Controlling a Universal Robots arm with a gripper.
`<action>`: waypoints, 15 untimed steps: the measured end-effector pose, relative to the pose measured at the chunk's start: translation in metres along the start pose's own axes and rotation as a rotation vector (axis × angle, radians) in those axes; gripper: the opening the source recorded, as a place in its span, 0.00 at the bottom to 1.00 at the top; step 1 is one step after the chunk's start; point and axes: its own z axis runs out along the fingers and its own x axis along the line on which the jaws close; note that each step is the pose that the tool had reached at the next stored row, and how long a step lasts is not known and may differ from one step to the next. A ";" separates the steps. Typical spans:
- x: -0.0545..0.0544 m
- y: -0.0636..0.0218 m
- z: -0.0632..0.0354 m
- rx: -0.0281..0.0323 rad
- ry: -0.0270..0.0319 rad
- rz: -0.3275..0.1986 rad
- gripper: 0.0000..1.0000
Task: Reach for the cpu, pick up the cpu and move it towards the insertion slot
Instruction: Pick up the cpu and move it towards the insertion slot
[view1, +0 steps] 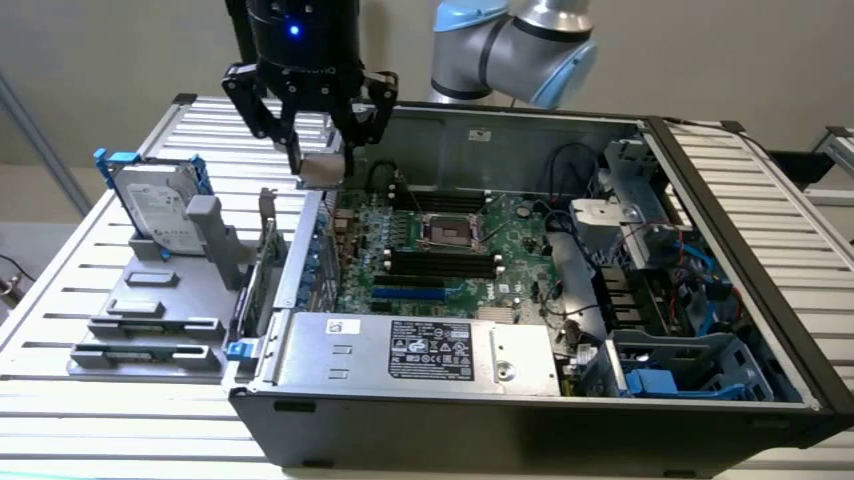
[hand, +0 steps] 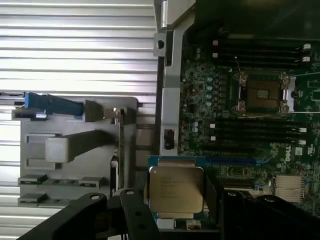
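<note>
My gripper (view1: 322, 160) hangs above the left wall of the open computer case (view1: 747, 190), shut on the cpu (view1: 320, 170), a small flat square chip with a silver-grey top. In the wrist view the cpu (hand: 176, 190) sits level between my two dark fingers (hand: 134, 207), its printed metal lid facing the camera. The insertion slot (view1: 447, 232), an open square socket on the green motherboard, lies inside the case toward the exterior view's right of the gripper. The socket (hand: 260, 92) is apart from the held chip.
A silver hard drive with blue brackets (view1: 158, 205) stands upright on a grey fixture (view1: 154, 315) on the slatted table, at the exterior view's left. Inside the case are a power supply (view1: 420, 350), black memory slots (view1: 441, 262) and cables (view1: 667, 280).
</note>
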 end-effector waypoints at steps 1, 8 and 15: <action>-0.005 0.0000 -0.0001 -0.0006 0.0000 0.000 0.55; -0.035 0.0064 0.0003 -0.0011 0.0000 0.000 0.55; -0.053 0.0281 0.0042 -0.0010 0.0000 0.000 0.55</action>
